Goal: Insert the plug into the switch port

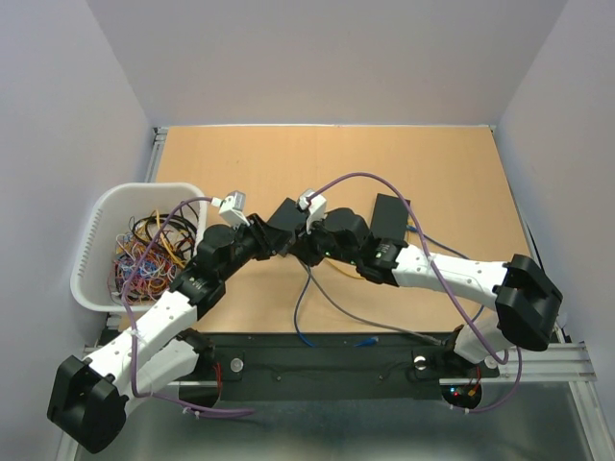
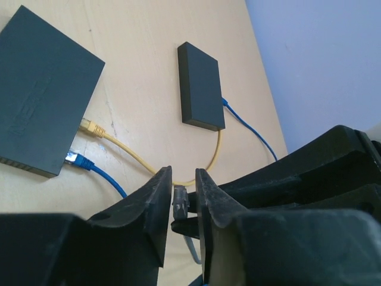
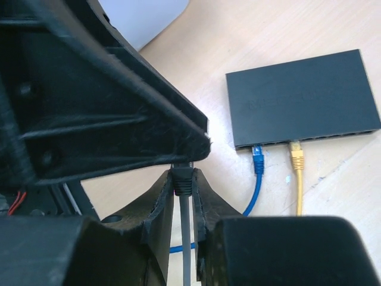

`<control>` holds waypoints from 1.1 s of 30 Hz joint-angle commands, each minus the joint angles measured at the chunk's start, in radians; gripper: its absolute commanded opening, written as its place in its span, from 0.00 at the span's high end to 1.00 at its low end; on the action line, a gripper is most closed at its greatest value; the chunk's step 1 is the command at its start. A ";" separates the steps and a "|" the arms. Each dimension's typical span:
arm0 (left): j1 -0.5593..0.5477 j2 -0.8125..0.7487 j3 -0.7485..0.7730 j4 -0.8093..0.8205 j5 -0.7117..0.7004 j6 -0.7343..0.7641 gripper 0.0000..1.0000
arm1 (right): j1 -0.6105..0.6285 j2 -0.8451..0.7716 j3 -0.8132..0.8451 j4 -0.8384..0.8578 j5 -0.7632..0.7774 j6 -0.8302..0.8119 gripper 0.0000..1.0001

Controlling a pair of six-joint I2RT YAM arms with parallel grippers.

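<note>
**Two grippers meeting at one plug beside the switch.**

The right gripper (image 3: 183, 182) is closed on the grey plug (image 3: 182, 174), its fingers pressed to the boot from both sides. The grey cable (image 3: 186, 250) trails back between them. The left gripper (image 2: 182, 177) brackets the same plug from the nose end with narrowly parted jaws. Whether its pads bear on the plug cannot be told.

The plug is held off the table (image 1: 336, 163), short of the switch (image 3: 303, 98) and off to one side of its port row, on the blue plug's (image 3: 257, 158) side. In the right wrist view its long axis runs roughly parallel to the seated blue plug and yellow plug (image 3: 296, 156), nose pointing the same way as theirs. The coming move is therefore judged to be mainly a sideways shift along the port face and then a push forward.

The left gripper's body lies directly ahead of the nose and would block that push until it clears. Individual free ports are too small to make out. A smaller black box (image 2: 201, 86) lies beyond the switch, and a white basket (image 1: 106, 245) of cables stands well apart from it.
</note>
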 commanded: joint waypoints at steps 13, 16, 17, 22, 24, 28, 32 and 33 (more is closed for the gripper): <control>0.202 0.219 0.048 0.210 0.055 0.115 0.36 | -0.150 -0.019 -0.086 -0.108 0.240 -0.075 1.00; 0.224 0.317 0.079 0.255 0.055 0.127 0.36 | -0.218 0.016 -0.090 -0.115 0.245 -0.080 1.00; 0.228 0.342 0.102 0.258 0.049 0.127 0.36 | -0.231 0.031 -0.080 -0.113 0.237 -0.083 1.00; 0.237 0.471 0.152 0.351 0.000 0.141 0.37 | -0.256 0.178 0.005 -0.115 0.216 -0.103 1.00; 0.247 0.538 0.174 0.370 -0.012 0.155 0.37 | -0.256 0.223 0.052 -0.115 0.196 -0.107 1.00; 0.274 0.652 0.219 0.452 0.014 0.190 0.38 | -0.258 0.313 0.107 -0.115 0.162 -0.132 1.00; 0.288 0.748 0.238 0.538 0.054 0.211 0.39 | -0.258 0.375 0.163 -0.115 0.136 -0.150 1.00; 0.289 0.790 0.243 0.551 0.072 0.216 0.40 | -0.259 0.398 0.173 -0.115 0.133 -0.152 1.00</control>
